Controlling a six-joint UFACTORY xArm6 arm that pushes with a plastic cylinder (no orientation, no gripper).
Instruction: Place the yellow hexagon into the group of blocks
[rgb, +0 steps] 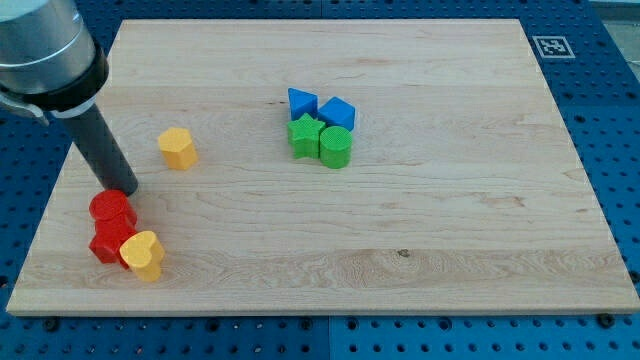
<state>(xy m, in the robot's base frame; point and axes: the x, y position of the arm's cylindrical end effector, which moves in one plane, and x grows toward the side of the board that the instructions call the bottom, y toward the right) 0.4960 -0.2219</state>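
Rod tool ends in my tip (124, 188), near the table's (420, 250) left edge in the view. It has no jaws and grasps nothing; it can only push.

Yellow hexagon (178, 147) lies up and to the view's right of my tip, near but apart, alone on bare wood.

Group well beyond it toward the view's right: two blue blocks (322, 107) touching a green block (304, 136) and a green cylinder (336, 146).

Just below my tip, about touching: red cylinder (112, 209), another red block (107, 243), a yellow heart-like block (143, 253).

The arm slants in from the view's top left, rod leaning down to the right.

Judgement: the hexagon sits roughly between tip and group, so I need to get behind its left face and push rightward.
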